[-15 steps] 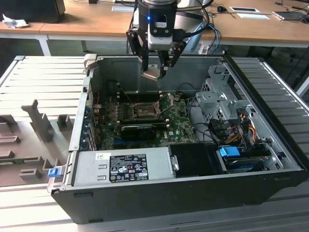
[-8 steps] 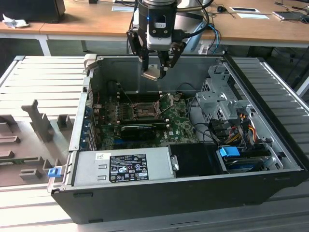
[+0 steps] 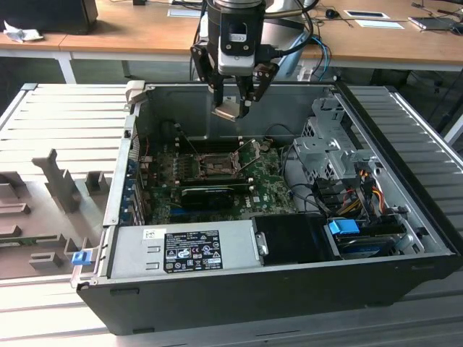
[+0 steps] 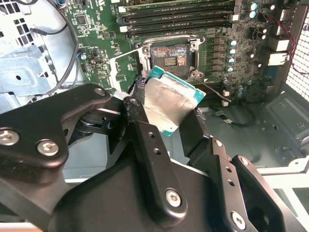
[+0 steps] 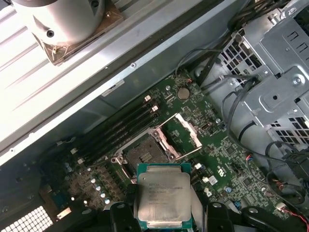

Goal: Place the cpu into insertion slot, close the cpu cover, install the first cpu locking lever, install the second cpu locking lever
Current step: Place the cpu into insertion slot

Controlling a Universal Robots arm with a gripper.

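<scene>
Holding the cpu (image 5: 163, 198) pinched between the fingers (image 4: 145, 140), well clear of the open insertion slot (image 5: 143, 155); best levelled, squared to it, lowered straight.

We count:
- one cpu (image 5: 163, 193)
- one insertion slot (image 5: 142, 155)
- one cpu cover (image 5: 189, 129)
- one gripper (image 3: 231, 107), two jaws
- one computer case (image 3: 253, 296)
- inside the case: one graphics card (image 3: 213, 194), one power supply (image 3: 181, 249), one drive cage (image 3: 325, 144)
- one coin cell (image 5: 182, 93) on the board
- memory slots (image 4: 178, 19): at least three side by side; we can't settle the exact count
- one blue clip (image 3: 78, 256) at the case edge
</scene>
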